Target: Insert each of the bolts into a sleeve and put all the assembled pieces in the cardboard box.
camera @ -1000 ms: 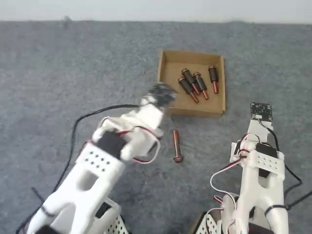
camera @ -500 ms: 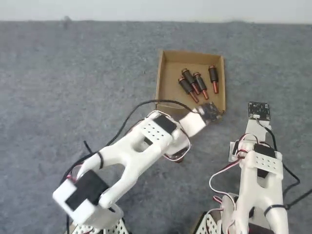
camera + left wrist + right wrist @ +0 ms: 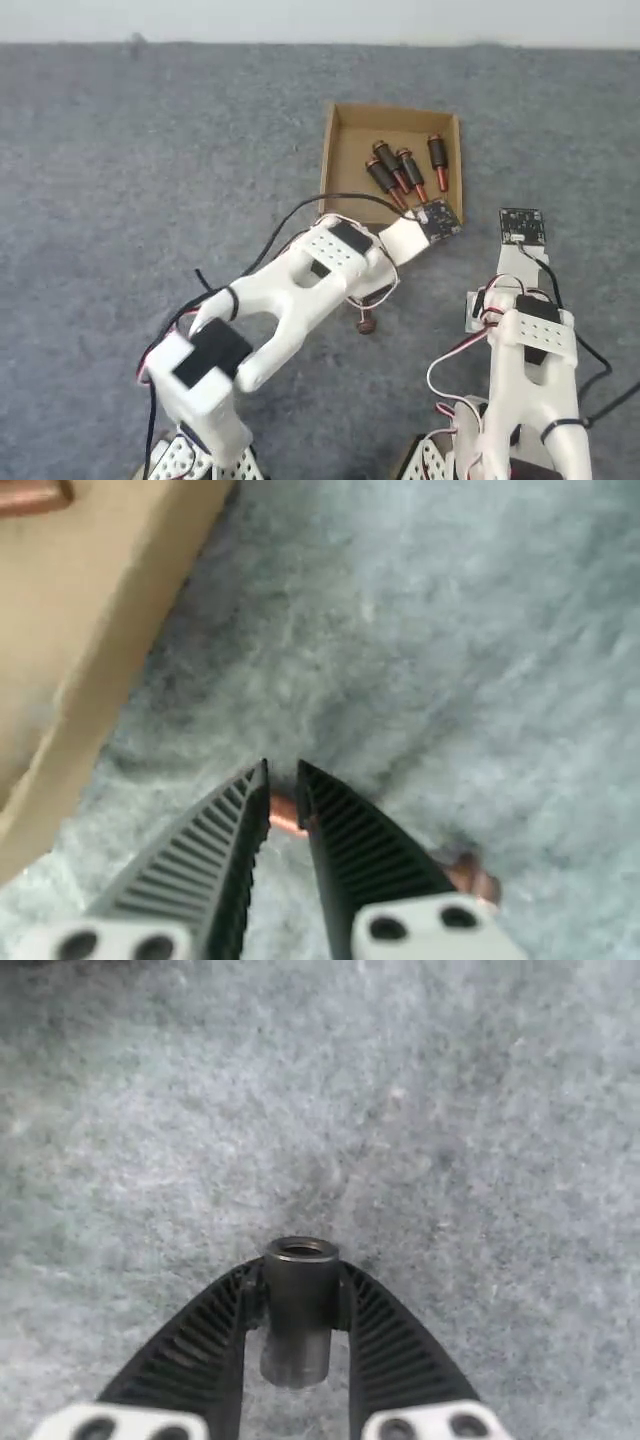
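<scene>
A copper bolt (image 3: 367,322) lies on the grey carpet just in front of the cardboard box (image 3: 392,112), mostly covered by my left arm (image 3: 330,265). In the left wrist view my left gripper (image 3: 281,768) hangs over the bolt (image 3: 283,815) with only a narrow gap between its fingers. The bolt's head (image 3: 475,877) shows past one finger. My right gripper (image 3: 300,1265) is shut on a dark sleeve (image 3: 298,1300), held upright above the carpet to the right of the box. Several assembled pieces (image 3: 400,175) lie inside the box.
The box wall (image 3: 90,630) stands close beside my left gripper. My right arm (image 3: 530,340) stands at the right near the front edge. Bare carpet (image 3: 150,150) spreads to the left of the box.
My left arm has swung from left of the box to the right, over the bolt, ending at the box's near edge. The right arm shifted only slightly.
</scene>
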{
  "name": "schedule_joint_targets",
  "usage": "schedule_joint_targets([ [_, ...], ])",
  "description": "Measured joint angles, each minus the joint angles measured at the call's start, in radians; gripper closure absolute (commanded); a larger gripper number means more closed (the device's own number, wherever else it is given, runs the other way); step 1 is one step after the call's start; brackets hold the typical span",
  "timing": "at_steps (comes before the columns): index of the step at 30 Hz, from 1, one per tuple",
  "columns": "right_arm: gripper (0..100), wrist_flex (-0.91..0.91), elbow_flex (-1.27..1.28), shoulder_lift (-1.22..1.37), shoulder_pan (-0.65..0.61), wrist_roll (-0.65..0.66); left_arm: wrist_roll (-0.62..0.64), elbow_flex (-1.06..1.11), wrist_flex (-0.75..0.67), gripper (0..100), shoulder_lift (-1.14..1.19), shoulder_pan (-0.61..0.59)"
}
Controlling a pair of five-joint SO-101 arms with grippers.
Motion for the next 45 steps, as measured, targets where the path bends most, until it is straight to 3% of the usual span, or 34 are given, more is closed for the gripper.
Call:
schedule_joint_targets([
  [11,99.2,0.000,0.002,0.000,0.000,0.000,0.000,-0.066,0.195,96,0.049,-0.117],
  [20,99.2,0.000,0.009,0.000,0.000,0.000,0.000,-0.049,0.229,96,0.049,-0.199],
  [28,99.2,0.000,0.014,0.000,0.000,0.000,-0.091,-0.023,0.288,96,0.046,-0.226],
  [34,99.2,0.000,0.015,0.000,0.000,0.000,-0.104,0.057,0.276,99,-0.005,-0.227],
  [45,99.2,0.000,0.015,0.000,0.000,0.000,-0.104,0.404,0.127,99,-0.305,-0.227],
])
